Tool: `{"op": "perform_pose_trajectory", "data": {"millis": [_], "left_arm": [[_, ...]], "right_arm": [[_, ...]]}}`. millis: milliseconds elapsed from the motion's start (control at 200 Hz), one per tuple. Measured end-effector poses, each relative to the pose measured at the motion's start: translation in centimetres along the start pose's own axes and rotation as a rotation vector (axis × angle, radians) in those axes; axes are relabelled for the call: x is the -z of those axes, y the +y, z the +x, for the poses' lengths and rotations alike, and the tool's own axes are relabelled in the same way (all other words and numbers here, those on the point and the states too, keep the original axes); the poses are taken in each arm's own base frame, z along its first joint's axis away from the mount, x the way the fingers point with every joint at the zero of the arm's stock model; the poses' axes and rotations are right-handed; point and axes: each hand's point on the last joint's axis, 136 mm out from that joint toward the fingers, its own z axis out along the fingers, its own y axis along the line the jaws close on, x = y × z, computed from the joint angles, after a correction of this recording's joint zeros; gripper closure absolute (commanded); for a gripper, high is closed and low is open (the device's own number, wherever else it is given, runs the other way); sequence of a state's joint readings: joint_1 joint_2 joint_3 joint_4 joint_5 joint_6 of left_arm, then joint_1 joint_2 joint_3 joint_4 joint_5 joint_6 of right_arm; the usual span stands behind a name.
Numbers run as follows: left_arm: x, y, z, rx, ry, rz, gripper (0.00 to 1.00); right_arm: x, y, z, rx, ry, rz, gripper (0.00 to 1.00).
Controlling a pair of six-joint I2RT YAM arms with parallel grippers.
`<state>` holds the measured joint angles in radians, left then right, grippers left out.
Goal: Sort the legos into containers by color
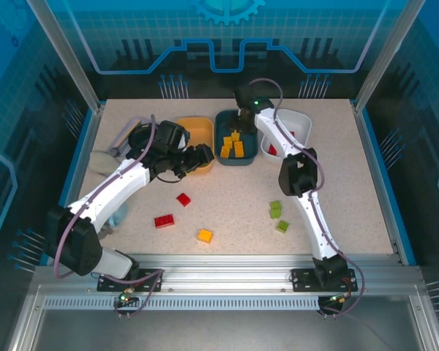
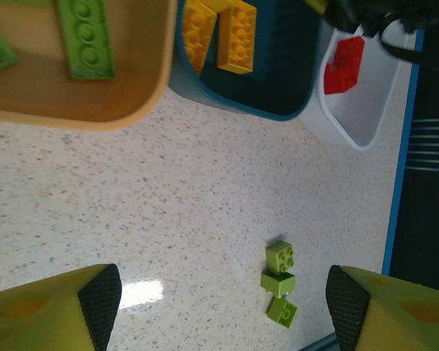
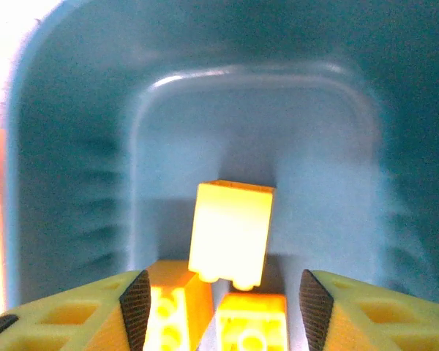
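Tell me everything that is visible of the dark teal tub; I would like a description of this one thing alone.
The dark teal tub is a shallow, rounded-rectangular container, smooth plastic by its look. It stands upright at the far side of the table, between the orange tub and the white tub, very near both. Several yellow bricks lie inside it. The right pincer hangs over its far end, jaws apart, with nothing between them.

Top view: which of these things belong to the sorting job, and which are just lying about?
Job: orange tub, teal tub, white tub; loose red bricks, green bricks, yellow brick.
Lying about: grey mug, pale blue cup, both far left.
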<state>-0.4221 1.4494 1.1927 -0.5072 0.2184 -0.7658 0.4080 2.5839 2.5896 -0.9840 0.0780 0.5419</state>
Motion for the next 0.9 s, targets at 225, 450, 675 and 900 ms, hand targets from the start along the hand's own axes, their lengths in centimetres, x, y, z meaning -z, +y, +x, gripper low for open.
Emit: {"op": "perform_pose_trajectory", "data": {"millis": [225,450,675,900], "left_arm": [[-2.3,-3.7,2.4,-0.092,0.081,0.019,0.22],[-6.2,-6.0,7.3,-0.151,0.21,-0.016,0.22],[-10.0,-7.5,12.6,-0.187,0.333,-0.083,0.21],[-13.8,-8.2,16.8,-0.188,0.423,-0.163,0.2]], "right_arm": [[13.5,1.5,0.1,0.022,-0.134,-0.053,0.46],[22.2,-2.3,8.1,-0.003,-0.15,-0.037,0.46],[25.6,-8.5,18.7,-0.035,-0.063,0.025,0.45],[29.7,-11.5,25.2,-0.074,-0.062,-0.016,0.32]]}}
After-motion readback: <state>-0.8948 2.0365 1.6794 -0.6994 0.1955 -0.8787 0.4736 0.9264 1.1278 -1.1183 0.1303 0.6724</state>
